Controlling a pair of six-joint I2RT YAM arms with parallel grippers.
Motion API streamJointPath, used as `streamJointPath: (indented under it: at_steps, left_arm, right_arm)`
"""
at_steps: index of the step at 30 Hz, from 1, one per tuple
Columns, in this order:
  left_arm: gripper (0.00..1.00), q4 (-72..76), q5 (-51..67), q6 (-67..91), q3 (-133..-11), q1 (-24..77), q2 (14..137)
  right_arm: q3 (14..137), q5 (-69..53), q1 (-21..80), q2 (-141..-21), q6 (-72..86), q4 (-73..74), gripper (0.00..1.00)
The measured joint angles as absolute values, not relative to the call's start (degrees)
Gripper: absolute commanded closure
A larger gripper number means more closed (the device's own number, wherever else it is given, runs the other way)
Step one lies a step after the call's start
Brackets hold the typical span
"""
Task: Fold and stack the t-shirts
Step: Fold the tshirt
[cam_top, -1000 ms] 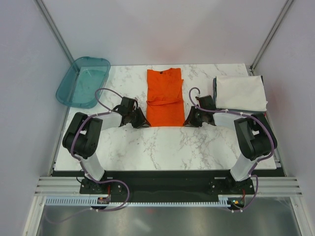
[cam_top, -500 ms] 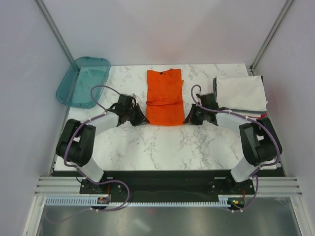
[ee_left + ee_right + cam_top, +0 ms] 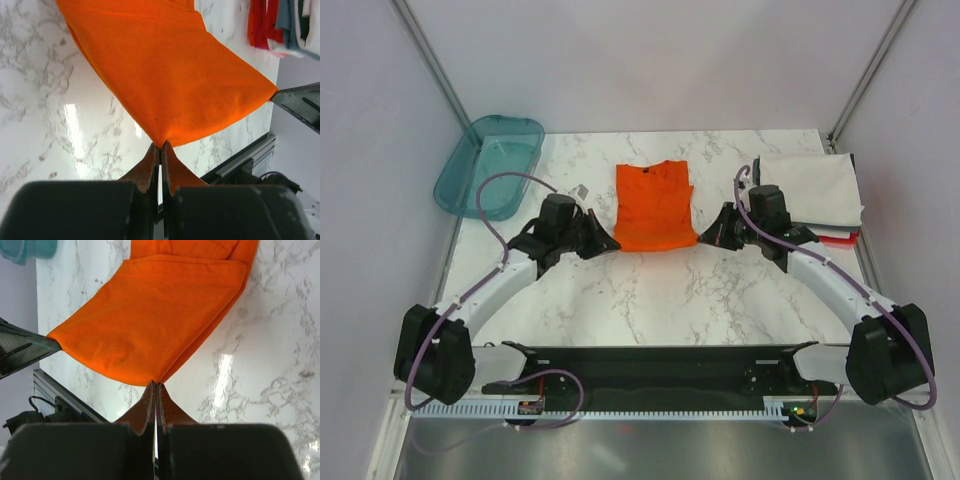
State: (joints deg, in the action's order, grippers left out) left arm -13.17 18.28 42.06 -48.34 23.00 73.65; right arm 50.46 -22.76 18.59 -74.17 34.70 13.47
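The bright orange t-shirt (image 3: 655, 205) lies at the table's middle back, its near edge lifted off the marble. My left gripper (image 3: 611, 243) is shut on its near left corner, seen in the left wrist view (image 3: 161, 145) with the orange cloth (image 3: 165, 75) stretched ahead. My right gripper (image 3: 705, 238) is shut on the near right corner, seen in the right wrist view (image 3: 156, 384) under the orange cloth (image 3: 155, 320). A stack of folded shirts, white on top (image 3: 810, 187) with red below (image 3: 837, 238), sits at the back right.
A teal translucent tray (image 3: 488, 166) stands at the back left, over the table's corner. The folded stack's edges show at the top right of the left wrist view (image 3: 280, 22).
Both arms have risen, lifting the orange shirt's near edge. The shirt looks shorter now.
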Motion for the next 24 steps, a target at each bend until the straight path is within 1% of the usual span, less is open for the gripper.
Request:
streamJointPath:
  at_steps: [5, 9, 12, 17, 24]
  left_arm:
    - [0.98, -17.58, 18.31, 42.09, -45.28, 25.32, 67.57]
    - [0.98, -19.97, 18.33, 42.09, -45.43, 25.98, 63.44]
    - [0.98, -22.02, 18.22, 42.09, -46.87, 25.98, 62.57]
    - [0.98, -25.45, 16.97, 41.95, -52.21, 25.91, 63.99]
    - [0.98, -26.83, 15.75, 40.71, -59.72, 24.14, 70.94]
  right_arm:
    - [47.05, -23.55, 18.59, -69.21, 34.72, 17.98, 1.0]
    - [47.35, -23.53, 18.61, -64.95, 34.68, 19.84, 1.0]
    - [49.34, -23.33, 18.61, -64.23, 34.59, 21.26, 1.0]
    - [54.54, -21.91, 18.59, -67.26, 34.11, 22.22, 1.0]
    - [62.52, -19.49, 18.48, -77.25, 33.17, 22.79, 1.0]
